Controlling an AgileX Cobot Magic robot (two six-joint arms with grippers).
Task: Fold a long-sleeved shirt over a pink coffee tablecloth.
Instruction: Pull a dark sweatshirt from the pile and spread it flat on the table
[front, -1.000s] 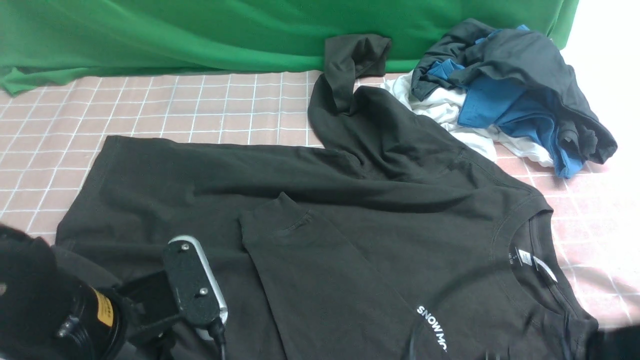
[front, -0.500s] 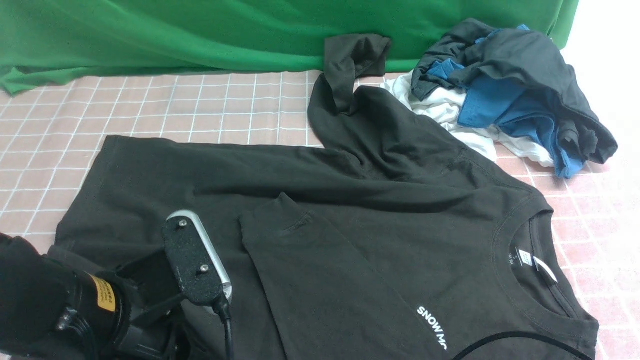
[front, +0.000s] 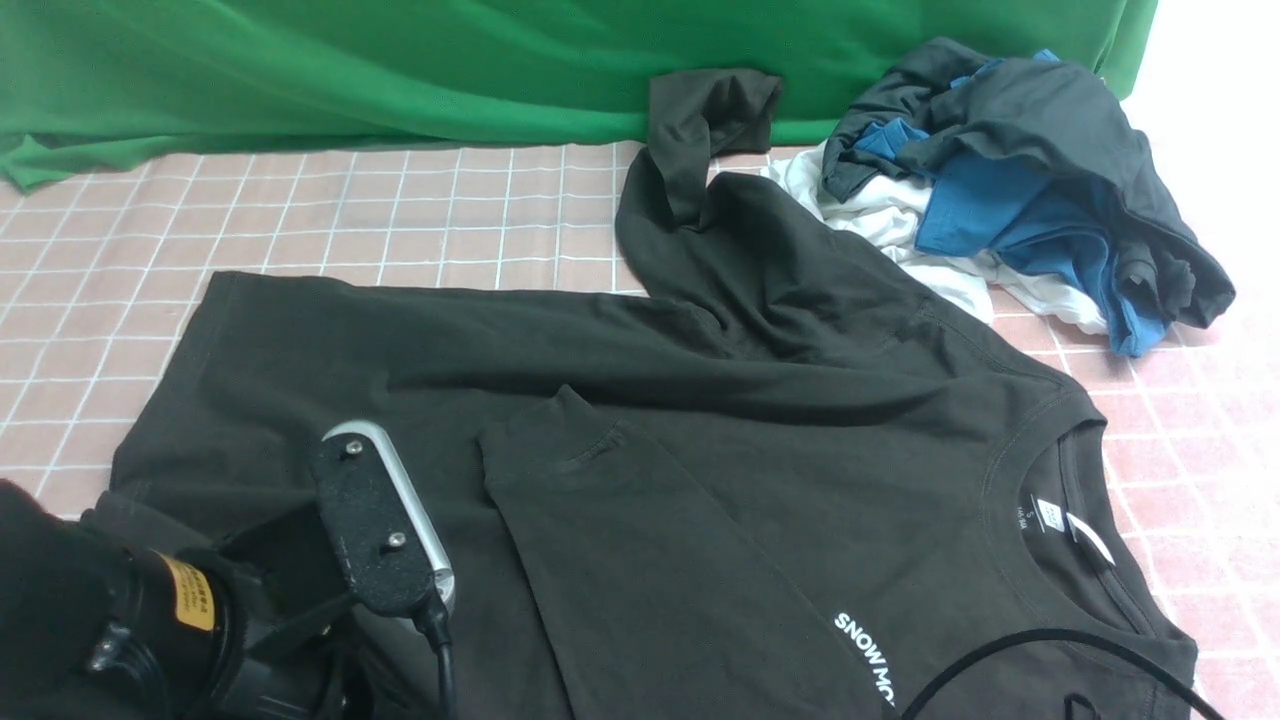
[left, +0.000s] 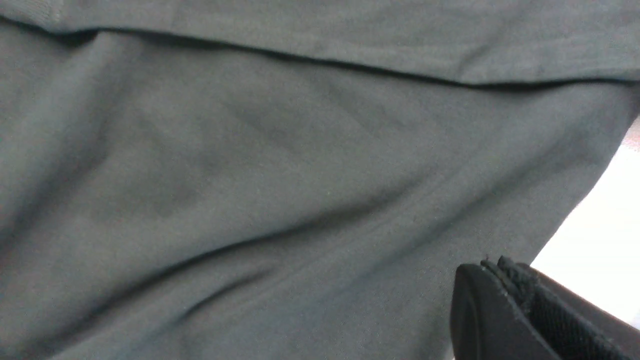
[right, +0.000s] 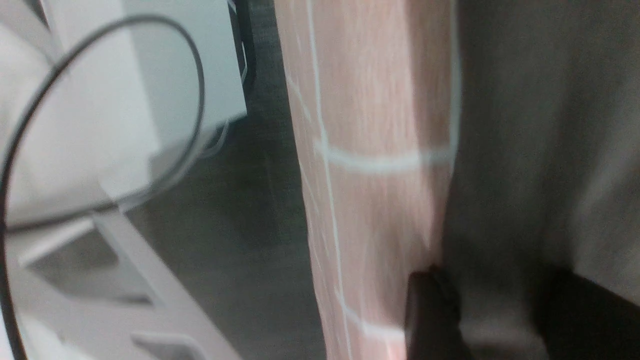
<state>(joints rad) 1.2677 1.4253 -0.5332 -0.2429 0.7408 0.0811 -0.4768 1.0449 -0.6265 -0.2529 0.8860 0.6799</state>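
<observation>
Across the table lies a pink tablecloth (front: 400, 210) with a grid of thin white lines. A green cloth (front: 400, 60) hangs beyond the shirt. The black shirt (front: 750, 430) is spread flat on the tablecloth. Its long axis runs side to side, with the hem on the robot's left and the collar on its right. One sleeve is folded across the shirt's body. The other sleeve trails off the shirt's far edge to the green cloth. A pile of grey, blue and white clothes (front: 1030, 170) sits just past the shirt's far shoulder, touching it.

The left arm (front: 100, 620) hangs over the shirt's near hem corner. Its claw (left: 495, 285) is pressed together right at the cloth's edge, but whether any cloth is pinched cannot be told. The right claw (right: 500, 305) appears only in its own blurred wrist view. It stands apart there, straddling the shirt's edge where pink cloth shows beside it. A thin black cable (front: 1000, 650) arcs over the shirt's near collar corner.

White lettering (front: 865, 655) marks the chest beside the folded sleeve, and a small white label (front: 1050, 515) sits inside the collar.

Both claws seem to flank the shirt's near edge, one near each end. The next fold likely carries that edge away from the robot, across the long axis.
</observation>
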